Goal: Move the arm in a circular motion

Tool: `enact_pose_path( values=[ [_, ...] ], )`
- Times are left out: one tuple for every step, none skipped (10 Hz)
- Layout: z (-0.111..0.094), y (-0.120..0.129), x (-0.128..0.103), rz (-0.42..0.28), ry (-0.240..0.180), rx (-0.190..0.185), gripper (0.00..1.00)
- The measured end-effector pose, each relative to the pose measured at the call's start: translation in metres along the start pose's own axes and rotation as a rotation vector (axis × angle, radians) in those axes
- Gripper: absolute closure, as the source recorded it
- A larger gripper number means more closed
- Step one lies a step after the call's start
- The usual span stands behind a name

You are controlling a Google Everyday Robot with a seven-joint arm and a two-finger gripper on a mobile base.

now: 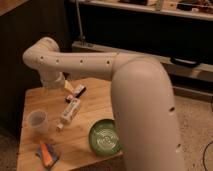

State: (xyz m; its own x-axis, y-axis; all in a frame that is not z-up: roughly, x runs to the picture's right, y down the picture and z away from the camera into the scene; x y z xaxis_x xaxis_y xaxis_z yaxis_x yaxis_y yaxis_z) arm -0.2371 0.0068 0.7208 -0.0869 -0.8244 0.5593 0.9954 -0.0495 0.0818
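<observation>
The white arm (95, 64) with rows of small dark holes fills the view. It comes in thick from the lower right (145, 110) and bends at the upper left (44, 56) over the far left part of the wooden table (35, 97). The gripper (68, 86) hangs below that bend, high above the table near its far edge and close behind a white bottle (70, 110) that lies on its side.
A clear plastic cup (38, 120) stands at the table's left. A green bowl (105, 138) sits at the front, partly behind the arm. An orange and blue object (46, 153) lies at the front left corner. A dark shelf unit (150, 35) stands behind.
</observation>
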Motion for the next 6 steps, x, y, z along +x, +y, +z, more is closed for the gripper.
enact_pose_path(
  values=[
    [0.0,0.003,0.027,-0.02,0.023,-0.025,0.2],
    [0.0,0.012,0.049,-0.025,0.042,-0.045,0.2],
    [-0.001,0.022,0.061,-0.017,0.056,-0.061,0.2],
    [-0.004,0.037,0.069,-0.001,0.074,-0.077,0.2],
    [-0.008,0.051,0.069,0.02,0.087,-0.089,0.2],
    [-0.01,0.063,0.065,0.041,0.095,-0.099,0.2]
  ],
)
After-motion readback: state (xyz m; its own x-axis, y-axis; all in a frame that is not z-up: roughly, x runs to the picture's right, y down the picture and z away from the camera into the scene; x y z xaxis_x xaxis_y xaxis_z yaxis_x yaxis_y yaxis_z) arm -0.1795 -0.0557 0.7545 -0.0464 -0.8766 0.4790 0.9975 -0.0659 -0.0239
